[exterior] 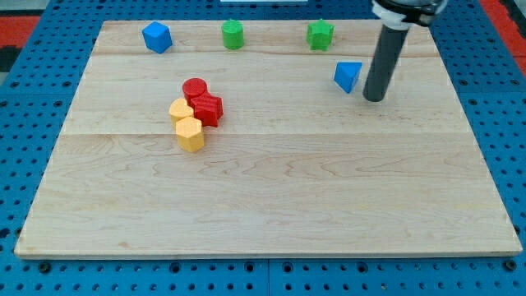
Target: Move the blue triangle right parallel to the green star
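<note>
1. I have no claw here, only a dark rod, and it holds nothing.
2. My tip (374, 98) rests on the tabletop (329, 205), just beside the blue triangle (348, 76), on the view's right of it.
3. The blue triangle lies below the green star (320, 34), a little to the view's right.
4. A green cylinder (233, 34) and a blue cube (156, 37) stand along the view's top.
5. Two red blocks (202, 100) and two yellow blocks (186, 123) are clustered together at centre-left.
</note>
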Action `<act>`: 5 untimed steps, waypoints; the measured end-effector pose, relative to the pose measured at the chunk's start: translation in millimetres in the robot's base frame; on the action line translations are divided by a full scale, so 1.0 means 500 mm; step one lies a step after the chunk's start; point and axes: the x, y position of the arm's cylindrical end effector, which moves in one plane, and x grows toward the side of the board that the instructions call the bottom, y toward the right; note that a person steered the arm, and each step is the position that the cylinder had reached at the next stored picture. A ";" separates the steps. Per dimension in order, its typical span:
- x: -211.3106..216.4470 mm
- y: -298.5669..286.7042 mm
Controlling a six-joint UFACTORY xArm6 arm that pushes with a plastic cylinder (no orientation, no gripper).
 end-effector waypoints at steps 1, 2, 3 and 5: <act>-0.017 -0.082; -0.065 -0.054; -0.106 0.037; -0.169 0.044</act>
